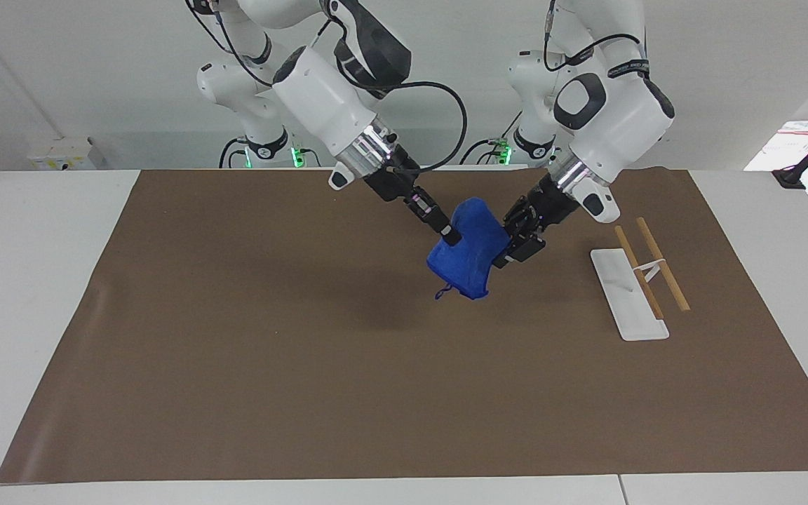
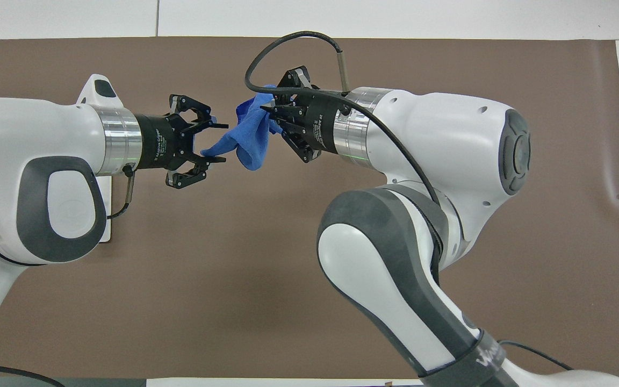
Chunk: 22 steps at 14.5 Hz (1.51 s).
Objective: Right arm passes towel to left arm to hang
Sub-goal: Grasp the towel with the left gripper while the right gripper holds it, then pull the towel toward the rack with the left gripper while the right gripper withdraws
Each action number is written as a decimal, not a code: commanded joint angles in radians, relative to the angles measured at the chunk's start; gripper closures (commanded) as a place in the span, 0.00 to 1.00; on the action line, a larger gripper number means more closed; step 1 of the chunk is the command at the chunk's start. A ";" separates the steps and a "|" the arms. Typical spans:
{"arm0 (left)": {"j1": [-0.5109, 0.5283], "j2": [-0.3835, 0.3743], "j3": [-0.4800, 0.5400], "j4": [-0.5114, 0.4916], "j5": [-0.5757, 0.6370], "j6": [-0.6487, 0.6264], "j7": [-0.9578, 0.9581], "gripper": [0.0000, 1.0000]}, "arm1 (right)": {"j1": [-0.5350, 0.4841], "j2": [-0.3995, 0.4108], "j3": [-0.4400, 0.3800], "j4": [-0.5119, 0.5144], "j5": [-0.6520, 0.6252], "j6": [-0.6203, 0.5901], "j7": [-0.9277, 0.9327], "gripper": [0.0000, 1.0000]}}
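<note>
My right gripper [image 1: 450, 235] is shut on the blue towel [image 1: 470, 261] and holds it up over the middle of the brown mat. The towel hangs bunched, with its small loop [image 1: 440, 292] at the lowest corner. My left gripper [image 1: 509, 247] is level with the towel at the side toward the left arm's end of the table. In the overhead view the left gripper [image 2: 222, 143] is open, its two fingers on either side of the towel's [image 2: 250, 141] hanging tip. The right gripper [image 2: 273, 114] grips the towel's other end.
A white rack base with two wooden rods [image 1: 632, 284] lies on the brown mat [image 1: 271, 365] toward the left arm's end of the table. In the overhead view the left arm covers most of the rack [image 2: 106, 217].
</note>
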 commanded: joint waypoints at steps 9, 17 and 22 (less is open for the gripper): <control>0.029 -0.024 0.019 -0.016 -0.010 0.018 0.029 1.00 | -0.006 -0.007 0.000 -0.021 0.016 0.022 -0.031 1.00; 0.145 -0.043 0.020 0.019 0.137 -0.005 0.176 1.00 | -0.099 -0.031 -0.008 -0.099 -0.183 0.005 -0.316 0.00; 0.225 -0.058 0.020 0.056 0.316 -0.121 0.372 1.00 | -0.291 -0.087 -0.009 -0.215 -0.232 -0.139 -0.805 0.00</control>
